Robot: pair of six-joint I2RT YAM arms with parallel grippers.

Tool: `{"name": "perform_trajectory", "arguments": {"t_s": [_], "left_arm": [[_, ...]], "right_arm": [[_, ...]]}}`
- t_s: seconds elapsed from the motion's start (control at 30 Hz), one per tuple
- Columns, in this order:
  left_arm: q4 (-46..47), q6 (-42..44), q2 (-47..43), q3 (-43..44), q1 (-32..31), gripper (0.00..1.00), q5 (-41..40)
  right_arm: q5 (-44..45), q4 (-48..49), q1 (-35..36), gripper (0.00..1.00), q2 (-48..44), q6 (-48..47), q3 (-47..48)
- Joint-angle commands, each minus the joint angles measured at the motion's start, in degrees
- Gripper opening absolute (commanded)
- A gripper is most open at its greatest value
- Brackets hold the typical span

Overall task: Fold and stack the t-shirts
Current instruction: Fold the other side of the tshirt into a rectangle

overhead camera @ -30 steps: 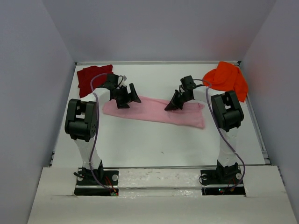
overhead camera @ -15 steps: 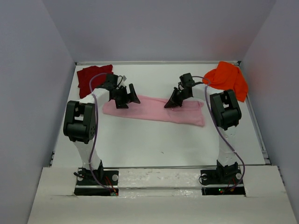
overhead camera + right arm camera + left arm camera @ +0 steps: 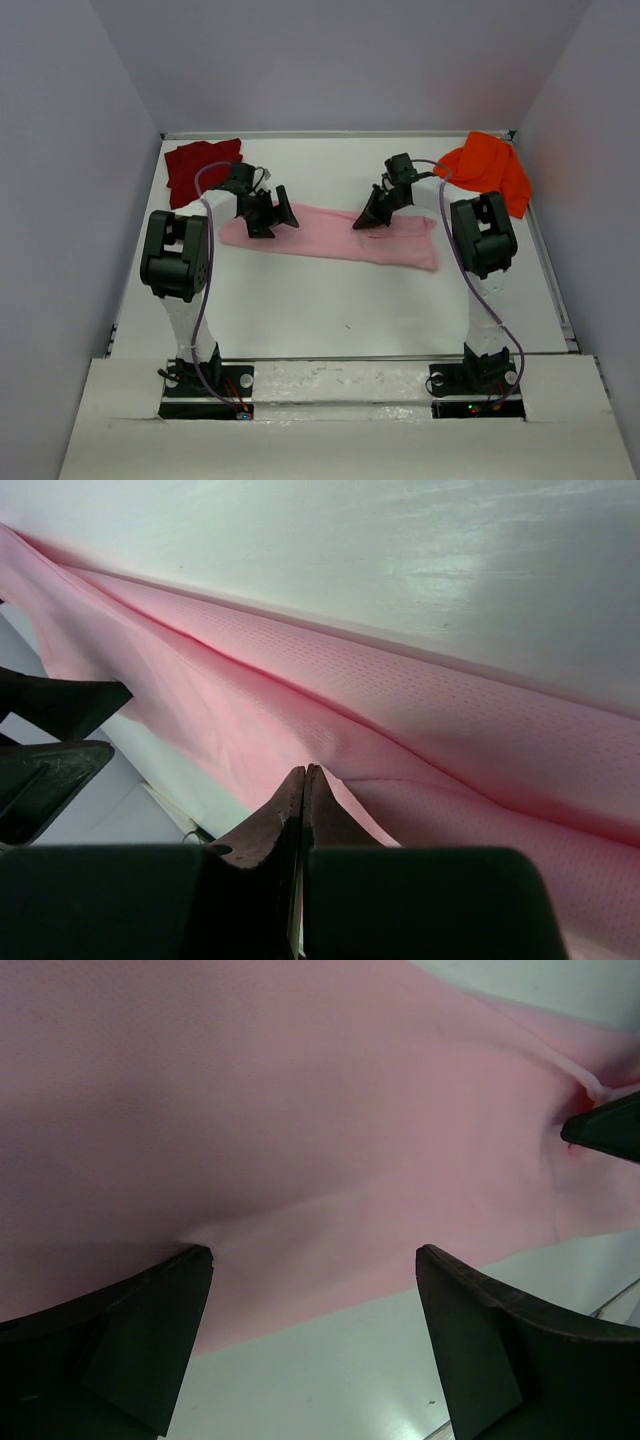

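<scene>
The light pink t-shirt [image 3: 330,240] lies as a long folded strip across the middle of the table. My left gripper [image 3: 277,217] hovers open over its left end; in the left wrist view the pink cloth [image 3: 300,1090] sits just beyond the spread fingertips [image 3: 195,1265] of the left gripper [image 3: 312,1255]. My right gripper [image 3: 361,224] is shut on the shirt's far edge, the pink cloth [image 3: 450,710] rising into a pinched fold at the right gripper's [image 3: 305,772] tips. The dark red t-shirt [image 3: 200,170] lies bunched at the back left, the bright orange t-shirt [image 3: 488,170] at the back right.
The white table [image 3: 330,310] is walled by grey panels on three sides, with a raised rim along its right edge [image 3: 552,290]. Both arm bases stand at the near edge. The left gripper's fingers [image 3: 60,705] show at the left of the right wrist view.
The right gripper has edged slightly toward the back with the pink edge pinched. The left gripper has sunk a little closer to the shirt, still open.
</scene>
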Motion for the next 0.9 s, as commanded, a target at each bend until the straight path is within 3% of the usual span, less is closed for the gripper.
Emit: {"name": "perform_trajectory", "arguments": {"t_s": [0.0, 0.87], "left_arm": [[-2.11, 0.56, 1.42, -1.30, -0.55, 0.99, -1.57], [-3.17, 1.79, 1.42, -3.33, -1.43, 0.99, -2.02]], "right_arm": [[0.90, -1.34, -0.77, 0.00, -0.71, -1.10, 3.79], [3.27, -3.10, -5.87, 0.00, 3.06, -6.63, 2.92]]}}
